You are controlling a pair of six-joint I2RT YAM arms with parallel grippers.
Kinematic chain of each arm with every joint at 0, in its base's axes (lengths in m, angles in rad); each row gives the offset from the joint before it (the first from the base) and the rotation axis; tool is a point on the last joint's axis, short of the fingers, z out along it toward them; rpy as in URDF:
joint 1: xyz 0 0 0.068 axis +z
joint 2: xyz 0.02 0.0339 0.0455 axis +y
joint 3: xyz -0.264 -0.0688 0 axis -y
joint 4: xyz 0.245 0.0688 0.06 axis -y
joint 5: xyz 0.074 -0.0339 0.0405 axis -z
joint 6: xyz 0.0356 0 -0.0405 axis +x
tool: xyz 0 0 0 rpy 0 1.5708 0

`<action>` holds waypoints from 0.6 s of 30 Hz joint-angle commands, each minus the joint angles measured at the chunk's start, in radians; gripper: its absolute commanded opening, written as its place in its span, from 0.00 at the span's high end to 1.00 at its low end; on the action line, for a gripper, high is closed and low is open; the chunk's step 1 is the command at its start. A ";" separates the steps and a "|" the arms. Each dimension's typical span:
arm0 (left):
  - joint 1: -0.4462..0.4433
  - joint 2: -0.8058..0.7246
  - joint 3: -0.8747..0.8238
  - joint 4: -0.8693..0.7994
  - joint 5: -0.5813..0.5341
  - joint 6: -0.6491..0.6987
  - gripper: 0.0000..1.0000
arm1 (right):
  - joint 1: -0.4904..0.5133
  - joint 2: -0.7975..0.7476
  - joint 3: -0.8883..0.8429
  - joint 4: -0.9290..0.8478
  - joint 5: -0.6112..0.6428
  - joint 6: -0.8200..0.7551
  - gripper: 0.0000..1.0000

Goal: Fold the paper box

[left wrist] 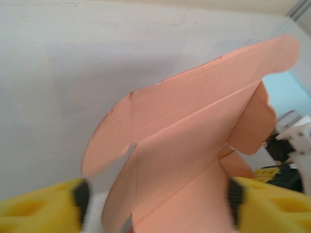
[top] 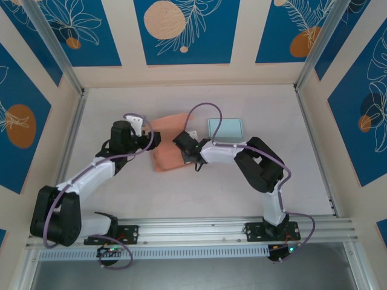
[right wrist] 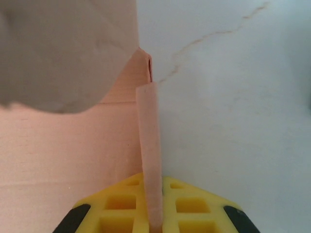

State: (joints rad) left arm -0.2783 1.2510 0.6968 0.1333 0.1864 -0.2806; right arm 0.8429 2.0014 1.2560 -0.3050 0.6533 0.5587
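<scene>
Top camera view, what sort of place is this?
Probably a robot test cell: a white table boxed in by printed wall panels, an aluminium rail at its near edge carrying the left arm and right arm, and a paper box between them.

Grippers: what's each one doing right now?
Left gripper: open, jaws wide, the paper box between them, not gripped.
Right gripper: shut on an upright flap of the paper box.
</scene>
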 commanded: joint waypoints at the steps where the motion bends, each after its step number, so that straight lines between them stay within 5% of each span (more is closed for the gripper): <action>1: 0.008 -0.096 0.029 -0.121 -0.051 -0.130 0.01 | -0.003 0.062 -0.023 -0.149 0.056 0.038 1.00; 7: 0.011 -0.300 -0.060 -0.315 -0.203 -0.234 0.02 | 0.011 0.064 -0.025 -0.151 0.051 0.061 1.00; 11: 0.010 -0.406 -0.182 -0.344 -0.189 -0.328 0.20 | 0.015 0.061 -0.026 -0.145 0.041 0.065 1.00; 18: 0.014 -0.269 -0.292 -0.222 -0.090 -0.406 0.25 | 0.020 0.054 -0.023 -0.135 0.034 0.060 1.00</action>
State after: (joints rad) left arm -0.2768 0.9318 0.4290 -0.1429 0.0452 -0.6205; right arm 0.8547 2.0014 1.2572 -0.3302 0.6895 0.6106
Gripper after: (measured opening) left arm 0.756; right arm 0.102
